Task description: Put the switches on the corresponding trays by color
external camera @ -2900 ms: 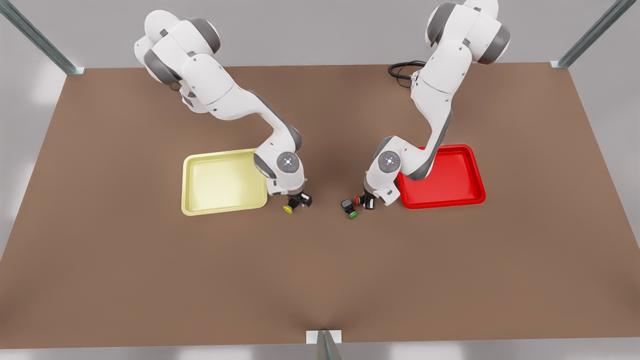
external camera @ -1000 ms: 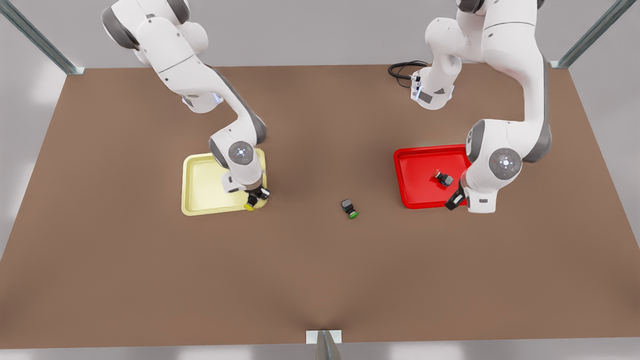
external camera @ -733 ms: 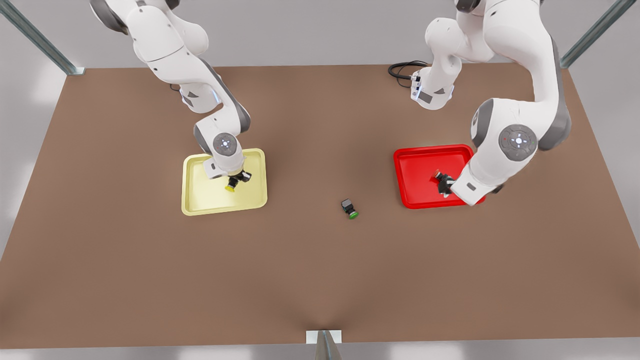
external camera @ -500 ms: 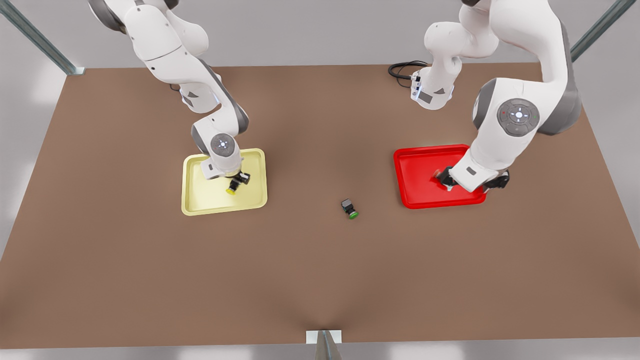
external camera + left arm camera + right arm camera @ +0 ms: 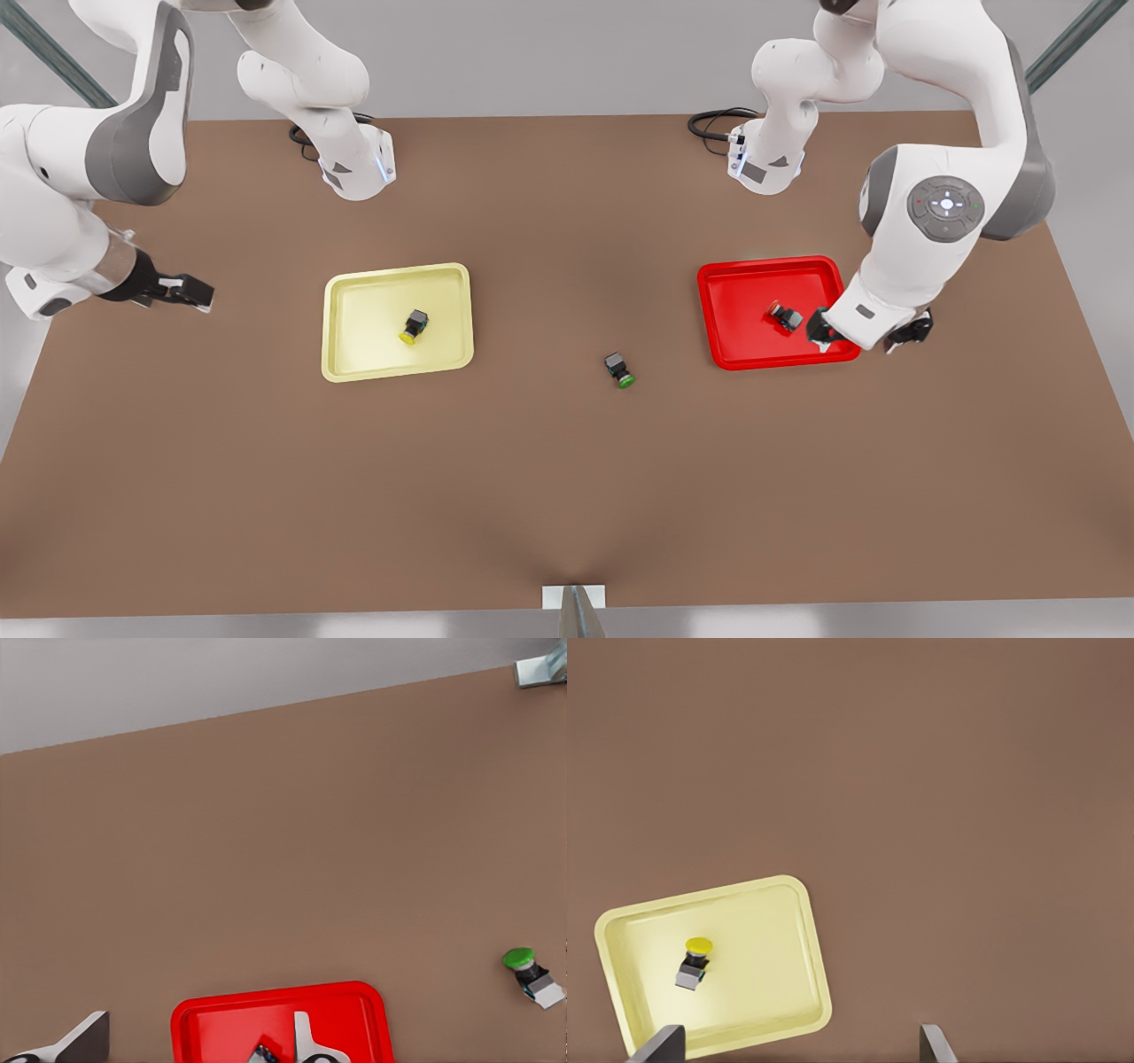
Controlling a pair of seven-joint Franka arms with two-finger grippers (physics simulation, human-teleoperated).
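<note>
The yellow-capped switch [image 5: 414, 325] [image 5: 694, 962] lies on its side inside the pale yellow tray [image 5: 354, 306] [image 5: 766, 935]. Inside the bright red tray [image 5: 740, 301] [image 5: 221, 1032] rests the red-capped switch [image 5: 785, 315] [image 5: 264, 1052]. My left gripper [image 5: 866, 335] [image 5: 195, 1045] hangs open over the red tray's corner at the front view's right, one finger just beside the red switch, holding nothing. My right gripper [image 5: 182, 292] [image 5: 799, 1047] is open and holds nothing, well off the yellow tray toward the front view's left.
A green-capped button [image 5: 619, 369] [image 5: 523, 964] lies on the brown table between the two trays. A black cable [image 5: 713, 121] coils near the arm base at the back. Metal frame posts stand at the table's corners.
My right gripper has let go of the yellow switch in the yellow tray and swung far toward the front view's left. My left gripper has shifted slightly off the red switch.
</note>
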